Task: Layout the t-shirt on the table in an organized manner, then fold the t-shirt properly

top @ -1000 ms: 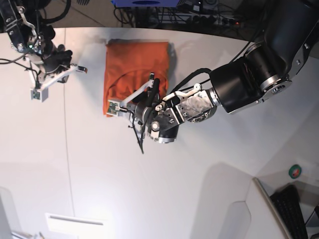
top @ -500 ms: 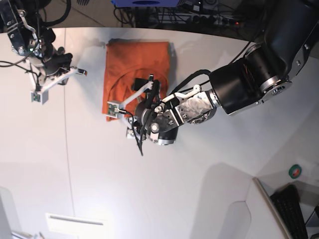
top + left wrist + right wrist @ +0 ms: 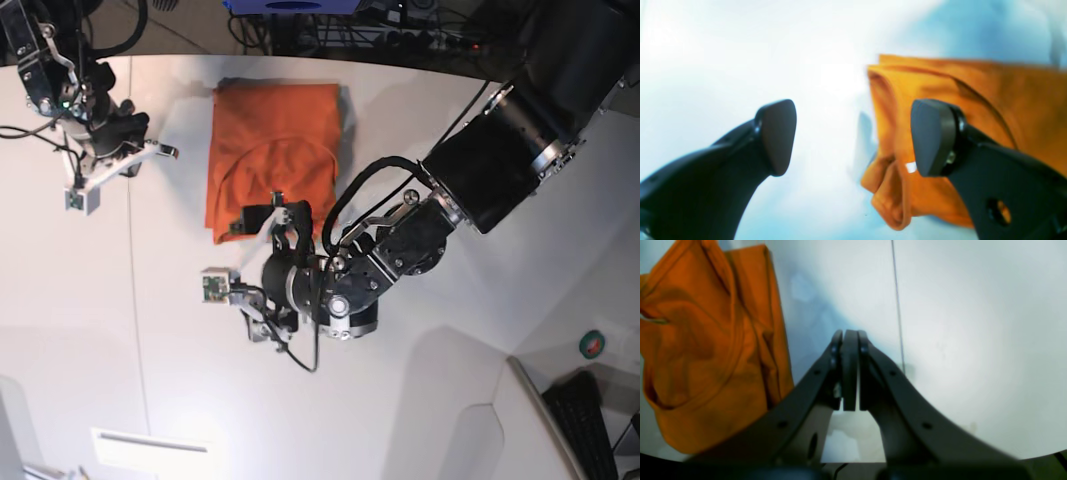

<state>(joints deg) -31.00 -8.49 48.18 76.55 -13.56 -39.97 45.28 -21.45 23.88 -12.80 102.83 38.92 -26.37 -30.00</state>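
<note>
The folded shirt (image 3: 272,150) lies on the surface (image 3: 450,400) just beyond the left fingers (image 3: 773,136), spread empty; right fingers (image 3: 849,370) pressed together, farther off.

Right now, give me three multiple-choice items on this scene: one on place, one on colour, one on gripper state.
1. Where does the t-shirt lie?
A. on the table
B. in the left gripper
C. on the floor

2. The shirt's colour?
A. blue
B. orange
C. green

3. State of the grippers?
A. both shut
B. both open
C. left gripper open, right gripper shut

Answers: 1 A, it lies folded flat on the white tabletop; 2 B, orange in every view; 3 C, the left jaws stand wide and empty, the right jaws are pressed together.
</note>
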